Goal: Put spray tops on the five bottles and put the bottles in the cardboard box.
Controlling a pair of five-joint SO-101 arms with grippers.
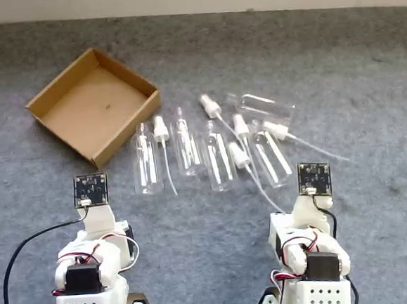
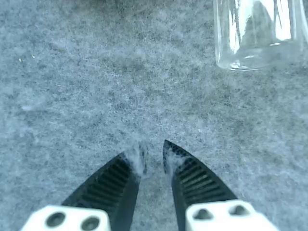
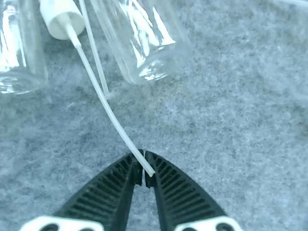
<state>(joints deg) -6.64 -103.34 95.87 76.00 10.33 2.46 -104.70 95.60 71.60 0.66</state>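
Several clear bottles lie uncapped on the grey carpet, from the leftmost bottle (image 1: 146, 160) to one at the back right (image 1: 260, 107). White spray tops with long tubes, such as one spray top (image 1: 161, 129), lie loose among them. The open cardboard box (image 1: 53, 95) sits at the back left with nothing in it. My left gripper (image 2: 154, 151) rests low on the carpet, its fingers almost together and holding nothing, short of a bottle's base (image 2: 260, 33). My right gripper (image 3: 143, 163) is shut, and the end of a spray top's tube (image 3: 103, 101) lies across its tips.
Both arms sit folded at the near edge, the left arm (image 1: 91, 190) and the right arm (image 1: 314, 178). In the right wrist view two bottles (image 3: 139, 38) (image 3: 17, 48) and a spray top (image 3: 60, 17) lie close ahead. Bare carpet surrounds the cluster.
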